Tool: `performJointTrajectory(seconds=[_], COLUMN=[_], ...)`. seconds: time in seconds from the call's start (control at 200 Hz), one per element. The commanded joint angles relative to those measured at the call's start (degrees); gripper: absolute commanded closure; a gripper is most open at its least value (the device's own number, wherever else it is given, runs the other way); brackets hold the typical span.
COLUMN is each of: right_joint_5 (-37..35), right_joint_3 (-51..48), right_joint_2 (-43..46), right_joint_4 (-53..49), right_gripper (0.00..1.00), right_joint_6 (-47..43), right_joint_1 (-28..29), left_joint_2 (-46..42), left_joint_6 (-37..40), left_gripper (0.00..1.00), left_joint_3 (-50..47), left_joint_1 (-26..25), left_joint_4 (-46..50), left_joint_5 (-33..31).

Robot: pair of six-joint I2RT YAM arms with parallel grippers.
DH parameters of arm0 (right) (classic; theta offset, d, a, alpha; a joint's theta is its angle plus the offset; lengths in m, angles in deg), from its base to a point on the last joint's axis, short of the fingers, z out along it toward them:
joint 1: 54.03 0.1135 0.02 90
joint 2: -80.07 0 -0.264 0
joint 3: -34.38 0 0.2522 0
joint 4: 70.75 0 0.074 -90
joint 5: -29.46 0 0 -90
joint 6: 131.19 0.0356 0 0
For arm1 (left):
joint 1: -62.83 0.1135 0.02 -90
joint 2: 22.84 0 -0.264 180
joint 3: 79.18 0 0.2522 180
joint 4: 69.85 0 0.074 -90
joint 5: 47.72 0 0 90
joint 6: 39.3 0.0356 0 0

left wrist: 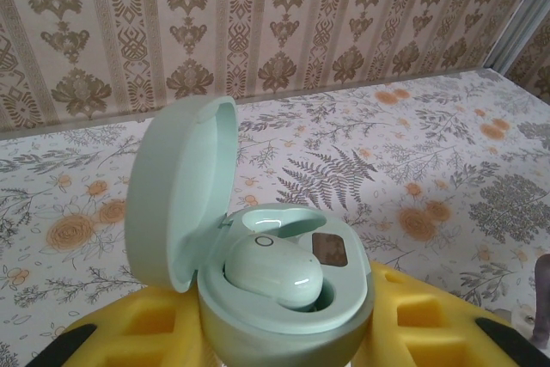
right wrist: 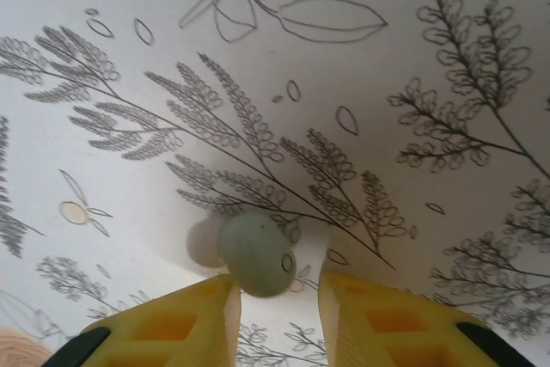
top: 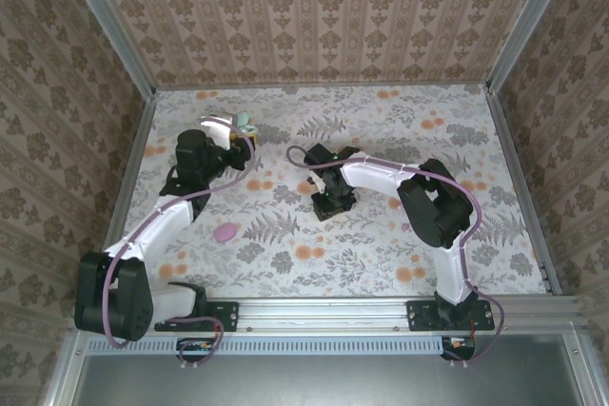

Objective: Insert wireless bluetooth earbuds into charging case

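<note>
My left gripper [left wrist: 285, 345] is shut on the mint-green charging case [left wrist: 258, 320], its yellow fingers [left wrist: 129, 333] pressing on both sides. The lid [left wrist: 176, 199] stands open to the left. One mint earbud [left wrist: 273, 271] sits in the near slot, and the slot behind it [left wrist: 282, 226] is empty. In the top view the case [top: 245, 124] is held up at the back left. My right gripper [right wrist: 279, 294] points down at the floral table, jaws apart. A second mint earbud [right wrist: 256, 253] lies on the table at the tip of its left finger, partly within the gap.
A pink oval object [top: 225, 232] lies on the table beside the left arm. A small pink bit [top: 406, 227] lies near the right arm's elbow. Patterned walls close in the table on three sides, and a metal rail [top: 381, 311] runs along the near edge.
</note>
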Motion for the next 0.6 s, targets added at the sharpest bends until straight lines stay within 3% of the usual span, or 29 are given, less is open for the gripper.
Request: performJointTrajectory(seconds=[0.0,0.185,0.375,0.51,0.595], right_joint_5=[-6.1,-7.4,-4.2,-3.1,0.8], right_joint_3=[0.3,0.0,1.4,3.0,1.8], right_joint_2=[0.8,1.8,1.1,2.2,3.6], right_joint_4=[-4.8,-2.4,0.5,-0.9,0.3], right_gripper=[0.64,0.64,0.64,0.64,0.58], right_joint_6=[-3.5,-0.8,2.7,9.3,16.2], right_joint_1=[-1.0,-3.4,-3.7,-3.7,-3.7], left_joint_2=[0.1,0.1,-0.1,-0.3,-0.2], left_joint_6=[1.0,1.2,1.3,1.3,1.5], left_gripper=[0.77,0.78,0.78,0.77,0.78], left_joint_3=[2.1,2.0,1.8,1.7,1.6], left_joint_1=[-0.1,-0.1,0.0,0.1,0.3], left_joint_4=[-0.9,-0.9,-0.8,-0.7,-0.7], left_joint_5=[-0.1,-0.4,-0.4,-0.6,-0.8])
